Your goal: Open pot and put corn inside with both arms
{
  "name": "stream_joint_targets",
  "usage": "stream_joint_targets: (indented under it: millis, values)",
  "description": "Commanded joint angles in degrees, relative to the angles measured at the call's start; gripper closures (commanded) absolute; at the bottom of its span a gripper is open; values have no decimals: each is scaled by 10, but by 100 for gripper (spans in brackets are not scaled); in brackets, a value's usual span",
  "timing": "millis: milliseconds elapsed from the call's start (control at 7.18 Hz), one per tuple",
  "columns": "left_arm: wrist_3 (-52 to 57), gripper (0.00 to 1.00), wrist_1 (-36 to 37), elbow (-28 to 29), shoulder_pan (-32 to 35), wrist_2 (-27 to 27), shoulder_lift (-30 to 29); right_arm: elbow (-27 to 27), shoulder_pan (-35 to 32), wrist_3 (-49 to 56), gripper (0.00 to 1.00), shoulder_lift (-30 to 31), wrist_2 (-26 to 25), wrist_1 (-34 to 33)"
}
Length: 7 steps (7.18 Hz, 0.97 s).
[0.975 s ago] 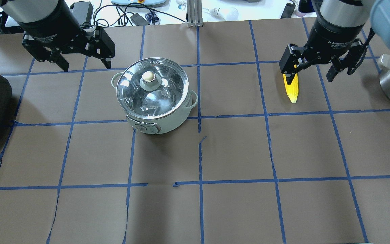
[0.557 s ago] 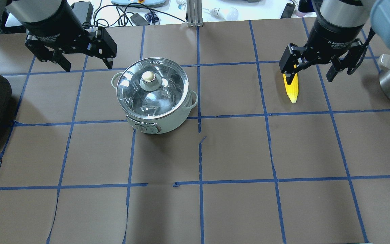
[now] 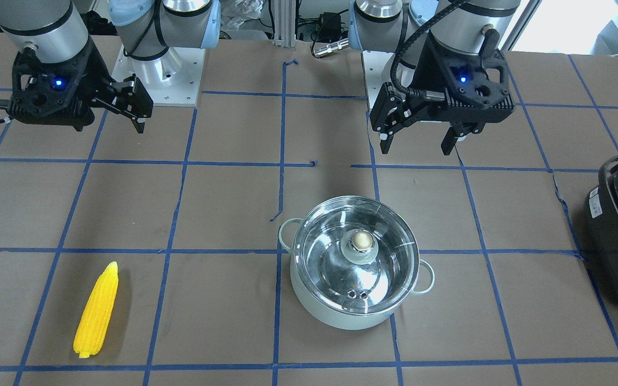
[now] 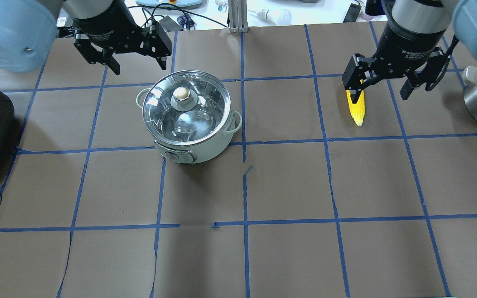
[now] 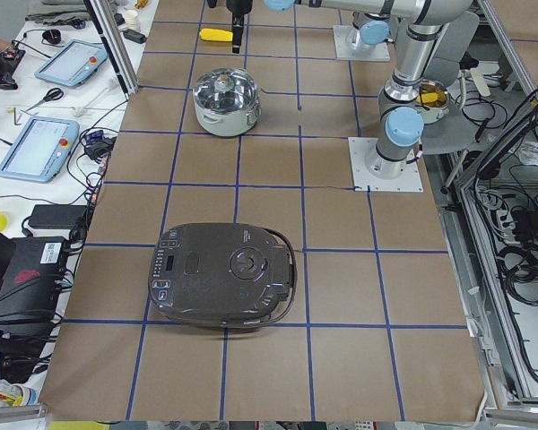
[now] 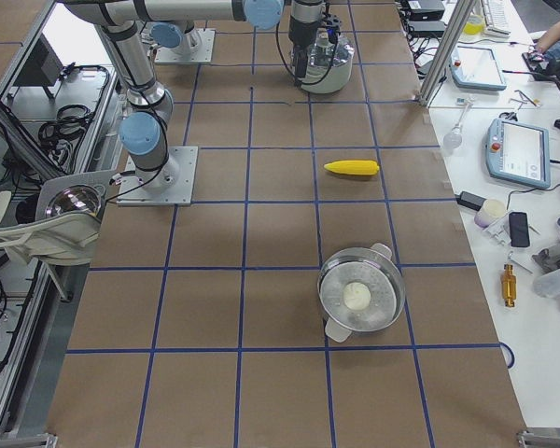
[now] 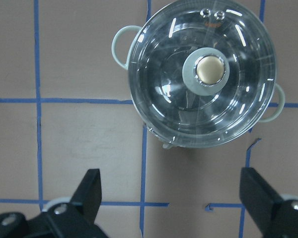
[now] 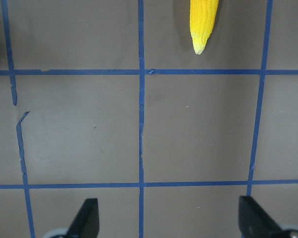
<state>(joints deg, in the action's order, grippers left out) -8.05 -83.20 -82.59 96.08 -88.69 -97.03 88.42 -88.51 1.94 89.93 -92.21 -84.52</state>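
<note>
The pot's [image 4: 215, 148] glass lid [image 4: 207, 108] looks slippery and fragile — pinch its knob [image 4: 181, 93]. The corn [image 4: 357, 108], right of the pot, seems light and stiff. Left hand [image 4: 138, 68] and right hand [image 4: 380, 97] — both spread, empty.

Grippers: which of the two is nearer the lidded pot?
The left gripper, fingers open, hanging close to the round pale mint-white pot with its clear glass lid. The right gripper is far off, by the bright yellow corn cob.

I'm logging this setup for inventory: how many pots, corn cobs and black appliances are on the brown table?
Pots: 2 (mint pot, steel pot)
Corn cob: 1
Black appliance: 1
Total: 4
</note>
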Motion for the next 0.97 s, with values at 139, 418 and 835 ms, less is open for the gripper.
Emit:
stream_joint_targets:
  millis: [139,418,835]
  values:
    - [-28,2,73,-2,16,2,-89,0,0,0,0,0,-2,-1]
    - [-28,2,96,-14,20,1,-122,0,0,0,0,1,-2,5]
    - [-28,2,135,-21,20,1,-138,-5,0,0,0,2,-2,0]
